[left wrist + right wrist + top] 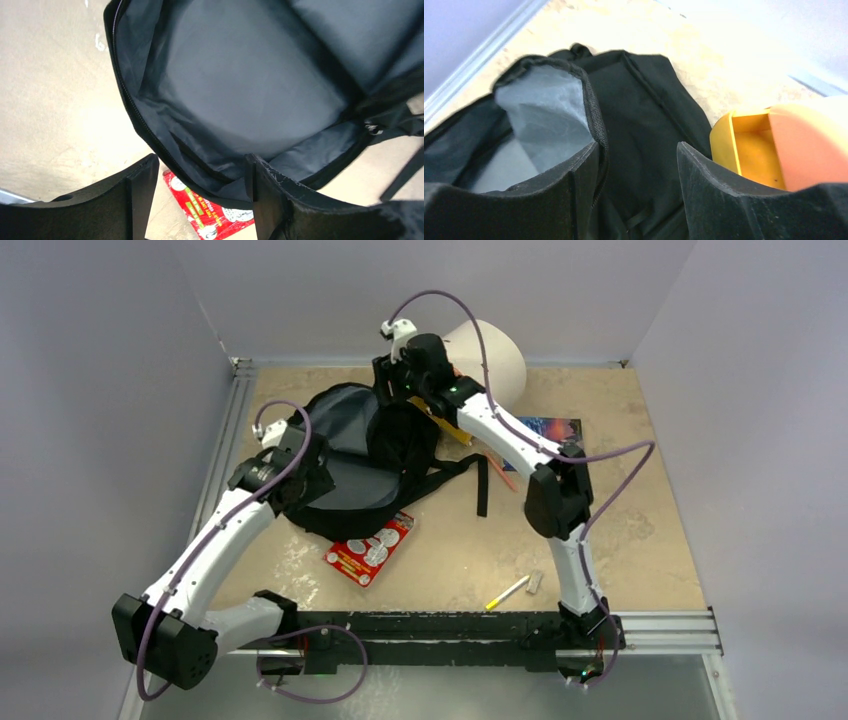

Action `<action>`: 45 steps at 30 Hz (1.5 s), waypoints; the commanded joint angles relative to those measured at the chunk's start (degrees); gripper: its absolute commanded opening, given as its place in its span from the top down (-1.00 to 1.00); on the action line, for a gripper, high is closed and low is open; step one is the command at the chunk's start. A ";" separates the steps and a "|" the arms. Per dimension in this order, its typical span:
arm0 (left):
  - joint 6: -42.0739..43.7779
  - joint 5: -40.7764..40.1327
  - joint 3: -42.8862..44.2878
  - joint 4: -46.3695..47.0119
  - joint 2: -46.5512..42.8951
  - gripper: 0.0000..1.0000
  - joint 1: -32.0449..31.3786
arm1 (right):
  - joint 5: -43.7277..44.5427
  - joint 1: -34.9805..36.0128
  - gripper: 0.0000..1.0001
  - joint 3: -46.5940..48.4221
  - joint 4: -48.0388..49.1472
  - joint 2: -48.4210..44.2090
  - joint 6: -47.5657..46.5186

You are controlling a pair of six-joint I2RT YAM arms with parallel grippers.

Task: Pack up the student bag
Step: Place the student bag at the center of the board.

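The student bag (365,445) lies open at the back left of the table, its blue-grey lining (250,85) facing up and its straps trailing right. My left gripper (308,475) stands open over the bag's near-left rim. In the left wrist view that rim (165,150) runs between the spread fingers (142,192) without being pinched. My right gripper (392,388) is open at the bag's far edge. Its left finger (581,172) sits against the bag's opening edge, and black fabric (644,115) fills the gap between the jaws.
A red packet (370,548) lies just in front of the bag. A cream cylinder box (490,355) with a yellow drawer (749,150) stands behind it. Right of it are a dark book (552,429) and an orange pencil (500,470). A yellow-white marker (508,592) and a small eraser (535,582) lie near the front.
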 commanded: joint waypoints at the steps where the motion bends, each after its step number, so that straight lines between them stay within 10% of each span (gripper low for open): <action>1: 4.80 -1.38 6.20 1.29 -0.99 -0.25 0.23 | -2.52 -0.42 -0.26 -2.98 6.83 -10.31 0.05; 19: 20.07 8.43 9.17 21.39 19.49 -0.08 0.40 | 2.28 -0.42 -0.29 -29.34 10.84 -35.79 7.74; 26: 22.37 6.66 13.58 22.75 17.10 -0.13 1.21 | -10.22 -0.27 -0.32 -47.26 20.23 -45.88 3.59; 34: 23.35 7.87 12.65 22.53 19.22 -0.15 6.78 | -1.42 11.51 -0.37 -62.32 43.55 -44.79 -1.84; 45: 22.89 14.59 9.23 25.07 20.93 -0.14 13.87 | 11.90 20.81 -0.48 -58.91 55.50 -28.36 5.56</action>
